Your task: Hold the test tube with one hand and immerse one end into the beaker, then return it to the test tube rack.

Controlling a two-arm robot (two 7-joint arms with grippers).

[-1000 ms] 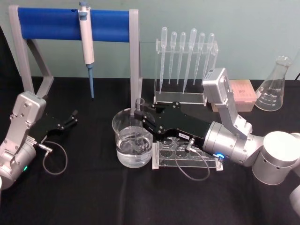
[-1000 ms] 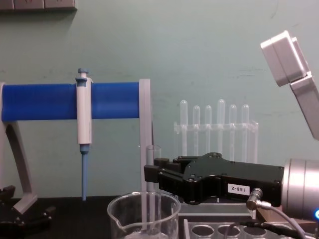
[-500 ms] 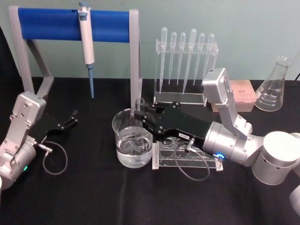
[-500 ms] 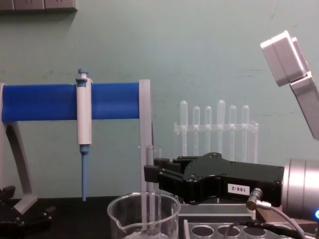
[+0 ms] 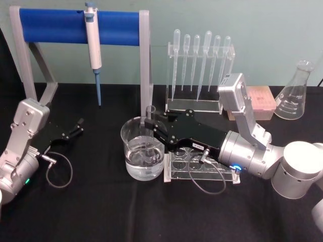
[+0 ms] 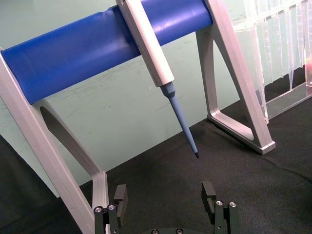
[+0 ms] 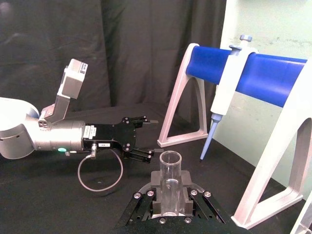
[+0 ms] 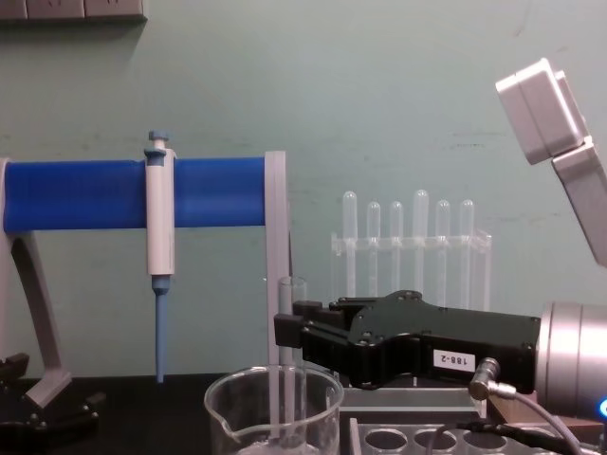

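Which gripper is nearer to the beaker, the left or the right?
Right. The right gripper holds the test tube upright inside the beaker, just above its rim. The left gripper is open, well off to the beaker's left, apart from it.

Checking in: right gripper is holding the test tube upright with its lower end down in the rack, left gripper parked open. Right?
Not the rack. The head view shows the test tube with its lower end in the beaker. The rest stands: the right gripper holds it upright, and the left gripper is parked open at the table's left.
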